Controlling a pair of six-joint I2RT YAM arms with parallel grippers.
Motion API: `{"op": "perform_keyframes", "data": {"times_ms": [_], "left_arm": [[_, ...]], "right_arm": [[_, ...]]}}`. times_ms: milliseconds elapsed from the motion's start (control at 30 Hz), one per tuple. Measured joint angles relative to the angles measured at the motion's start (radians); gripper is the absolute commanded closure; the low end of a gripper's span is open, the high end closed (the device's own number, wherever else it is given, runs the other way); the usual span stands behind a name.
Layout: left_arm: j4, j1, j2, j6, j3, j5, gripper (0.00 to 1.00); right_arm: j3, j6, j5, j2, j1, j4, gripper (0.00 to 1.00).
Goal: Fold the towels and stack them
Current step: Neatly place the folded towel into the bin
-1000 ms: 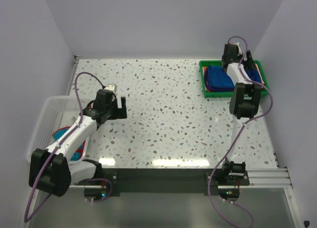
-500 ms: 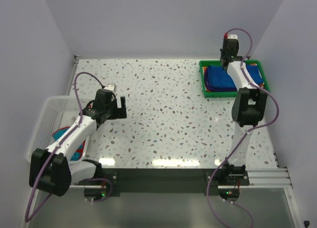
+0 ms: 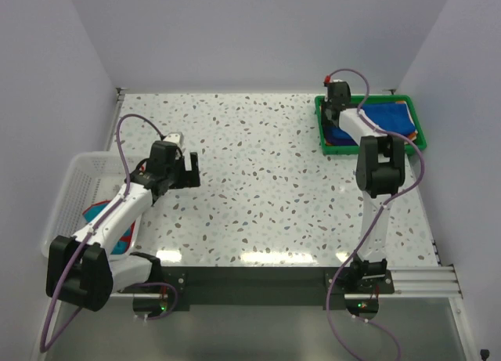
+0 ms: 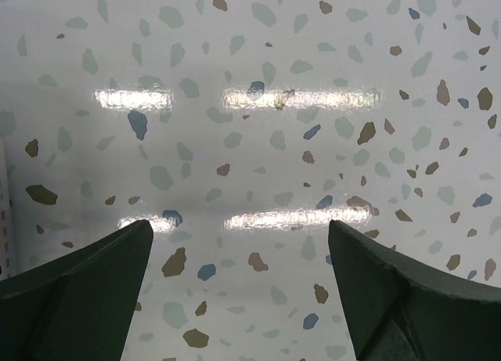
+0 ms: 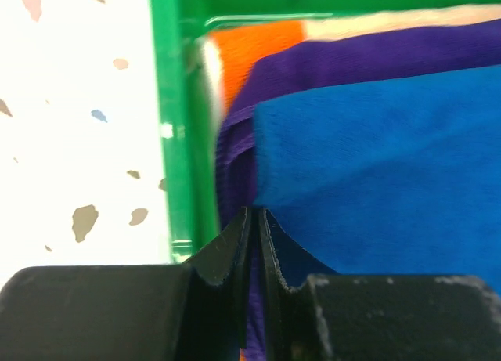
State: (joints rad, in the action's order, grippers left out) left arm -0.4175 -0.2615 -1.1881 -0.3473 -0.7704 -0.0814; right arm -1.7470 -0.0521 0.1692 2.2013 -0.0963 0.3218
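Towels (image 3: pixel 380 117) are stacked in the green tray (image 3: pixel 321 130) at the two o'clock corner of the table (image 3: pixel 258 165). A blue towel (image 5: pixel 376 165) is laid on top, a purple towel (image 5: pixel 352 59) under it, and an orange-and-white one (image 5: pixel 254 48) lowest. The right gripper (image 5: pixel 254 216) is closed to a thin slit at the blue towel's corner; whether cloth is pinched cannot be told. The left gripper (image 4: pixel 239 228) is held wide open over bare table towards nine o'clock, beside the white basket (image 3: pixel 66 181), in which another towel (image 3: pixel 98 216) is seen.

Green tray (image 5: pixel 176 102), speckled white table (image 4: pixel 250 63); blue towel (image 5: pixel 376 165), purple towel (image 5: pixel 352 59), orange towel (image 5: pixel 254 44) perhaps edged white.
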Motion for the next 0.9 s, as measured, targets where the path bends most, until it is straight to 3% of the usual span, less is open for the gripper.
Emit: {"op": "perform_keyframes", "data": {"times_ms": [300,400,467,600,767,900], "left_arm": [[0.006,0.007,0.014,0.000,0.000,0.013,0.00],[0.008,0.007,0.033,0.000,0.000,0.029,0.00],[0.013,0.007,0.053,0.000,0.001,0.036,0.00],[0.011,0.007,0.115,-0.003,0.002,0.036,0.00],[-0.052,0.008,0.206,-0.017,-0.060,-0.003,0.00],[-0.134,0.008,0.328,-0.036,-0.163,-0.093,0.00]], "right_arm": [[0.033,-0.021,-0.013,-0.013,-0.021,-0.012,0.83],[0.037,-0.034,-0.002,-0.068,-0.024,0.031,0.65],[0.045,-0.042,0.008,-0.126,-0.026,0.063,0.58],[0.075,-0.071,0.045,-0.321,-0.030,0.139,0.41],[0.164,-0.125,0.095,-0.673,-0.033,0.243,0.06],[0.267,-0.154,0.109,-0.966,-0.033,0.338,0.01]]}}
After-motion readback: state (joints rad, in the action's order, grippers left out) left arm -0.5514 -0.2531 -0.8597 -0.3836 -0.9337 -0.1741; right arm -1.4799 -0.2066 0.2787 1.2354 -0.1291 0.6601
